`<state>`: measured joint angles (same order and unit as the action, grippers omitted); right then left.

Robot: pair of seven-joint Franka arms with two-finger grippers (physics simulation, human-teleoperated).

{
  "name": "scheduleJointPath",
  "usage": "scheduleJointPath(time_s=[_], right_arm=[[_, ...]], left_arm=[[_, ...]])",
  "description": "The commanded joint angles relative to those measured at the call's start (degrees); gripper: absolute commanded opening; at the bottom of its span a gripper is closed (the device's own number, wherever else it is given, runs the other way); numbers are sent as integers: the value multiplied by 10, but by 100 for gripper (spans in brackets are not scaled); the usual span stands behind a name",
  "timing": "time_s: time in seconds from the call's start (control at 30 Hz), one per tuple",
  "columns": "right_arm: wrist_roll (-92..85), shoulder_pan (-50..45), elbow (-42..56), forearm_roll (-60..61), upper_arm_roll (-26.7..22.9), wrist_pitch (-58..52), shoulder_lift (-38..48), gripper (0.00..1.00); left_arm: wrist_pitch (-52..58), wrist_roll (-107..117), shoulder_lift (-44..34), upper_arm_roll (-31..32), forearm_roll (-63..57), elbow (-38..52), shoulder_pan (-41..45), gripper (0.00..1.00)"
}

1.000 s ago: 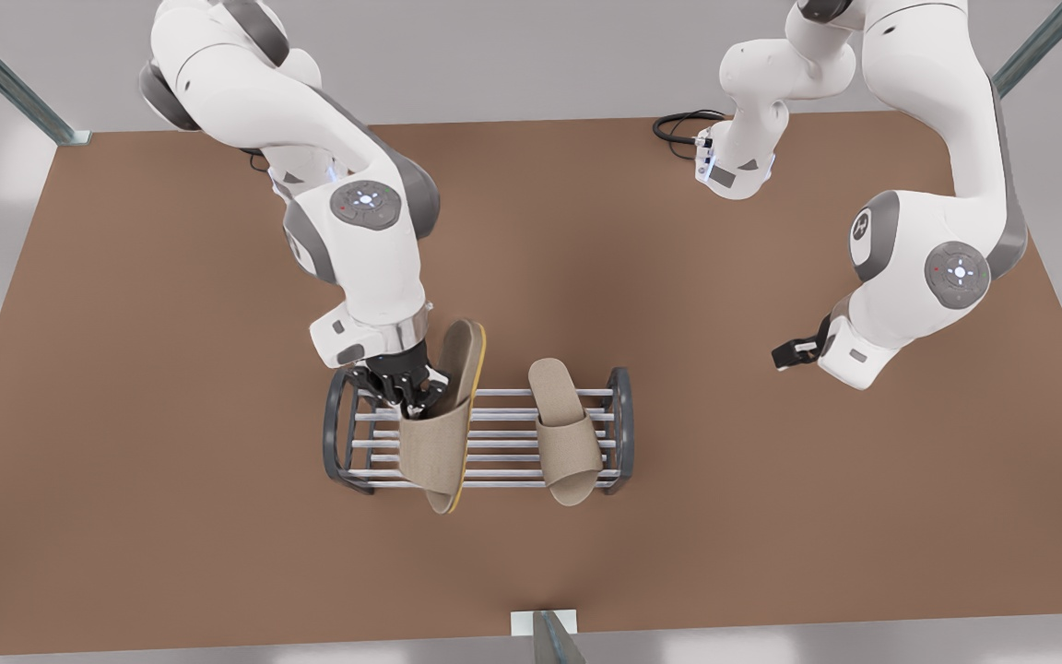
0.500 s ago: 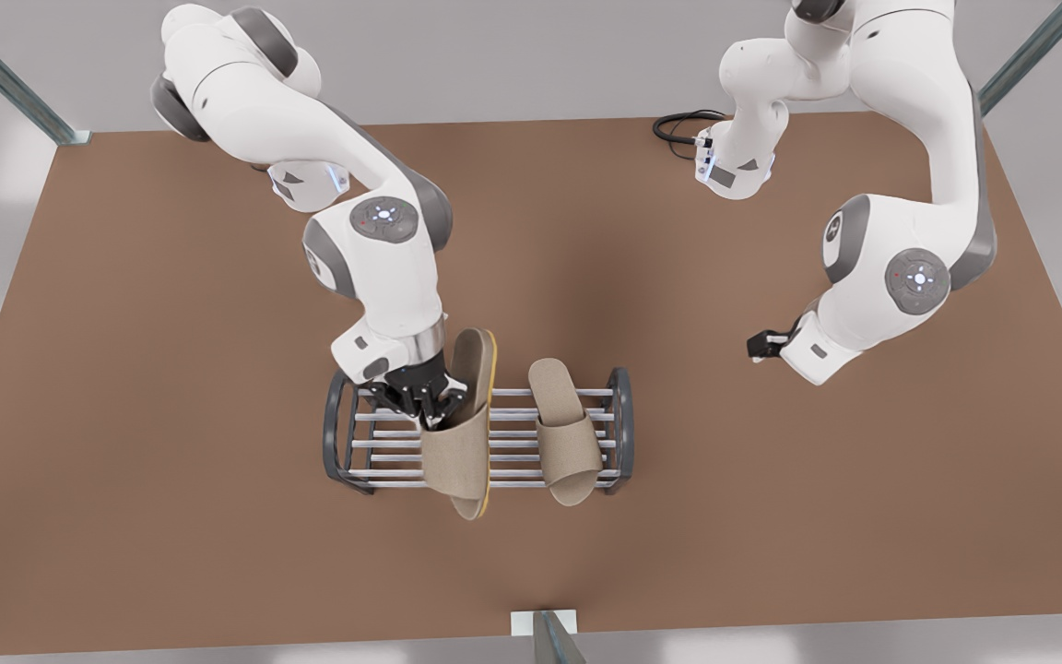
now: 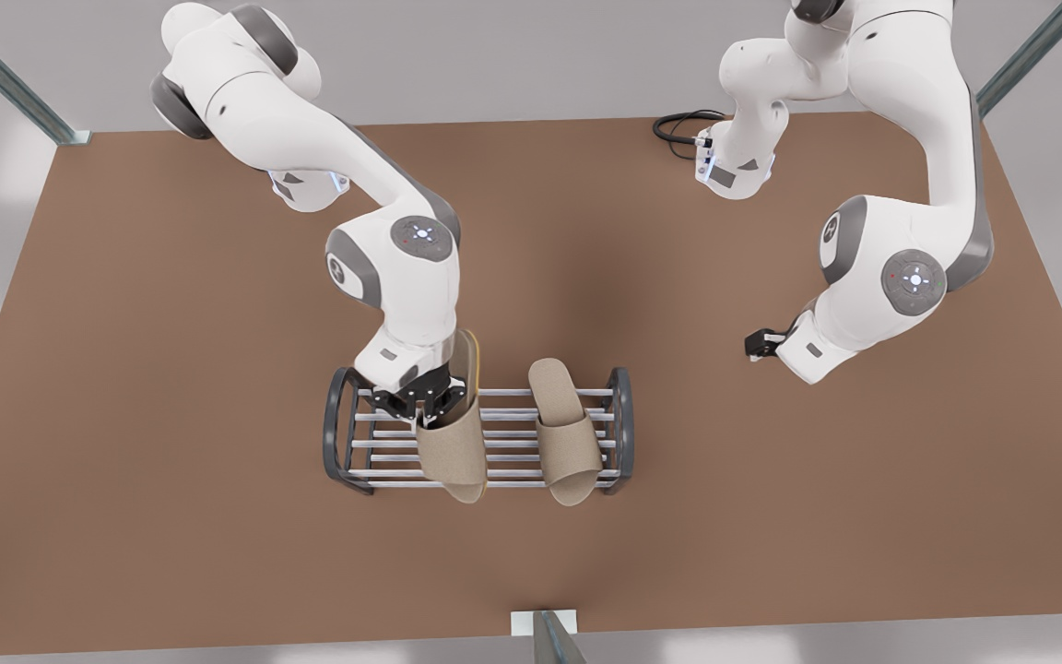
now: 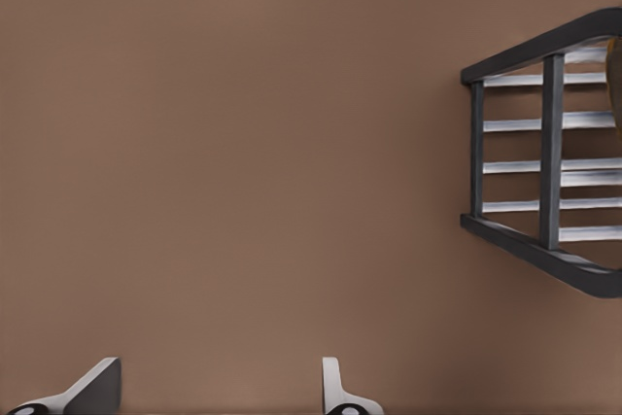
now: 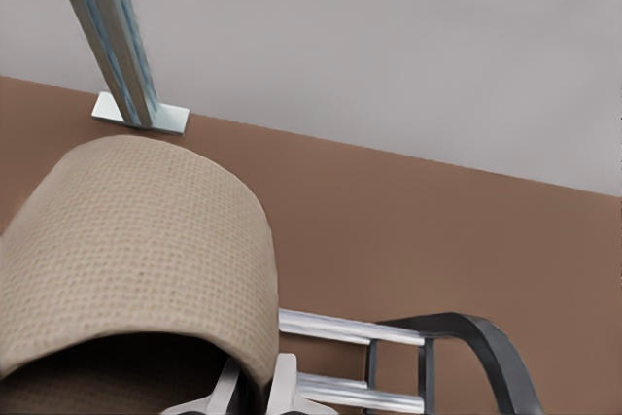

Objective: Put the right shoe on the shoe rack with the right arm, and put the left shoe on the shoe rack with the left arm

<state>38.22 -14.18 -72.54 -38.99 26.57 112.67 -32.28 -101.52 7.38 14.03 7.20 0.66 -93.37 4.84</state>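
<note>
- On the front view's left, the right shoe [image 3: 454, 441] is being lowered onto the shoe rack [image 3: 477, 433] by the right gripper [image 3: 427, 402]; over the past second it has been swung from a steep tilt, yellow sole edge showing, to lying nearly flat across the silver bars.
- The strap of that slipper is being pinched between the right gripper's fingers [image 5: 282, 386], as is seen in the right wrist view, where the beige strap [image 5: 136, 250] is arching just above them and a dark end frame [image 5: 466, 357] of the rack is standing beyond.
- A last lowering and a release are judged to be the only steps left for this arm, since the slipper is now being carried almost level with the bars.
- Just beside it, toward the front view's right, the left shoe [image 3: 563, 432] is lying on the same rack, toe toward the camera, unchanged across the second; that half of the task is judged done.
- On the front view's right, the left gripper [image 3: 760, 343] is being held well apart from the rack over the brown table [image 3: 171, 387], after being drawn slightly inward; its fingers [image 4: 335, 391] are seen spread and empty in the left wrist view.
- No brand, label or readable writing is being shown anywhere.
</note>
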Motion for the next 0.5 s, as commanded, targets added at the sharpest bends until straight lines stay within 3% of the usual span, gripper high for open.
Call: scheduleJointPath(time_s=[0.0, 0.47], right_arm=[[-80, -1, -13, -28, 1, 0, 0, 21], [-77, 0, -67, -68, -1, -10, -3, 21]], left_arm=[[-2, -13, -1, 0, 0, 0, 1, 100], [-7, -9, -1, 0, -1, -1, 10, 100]])
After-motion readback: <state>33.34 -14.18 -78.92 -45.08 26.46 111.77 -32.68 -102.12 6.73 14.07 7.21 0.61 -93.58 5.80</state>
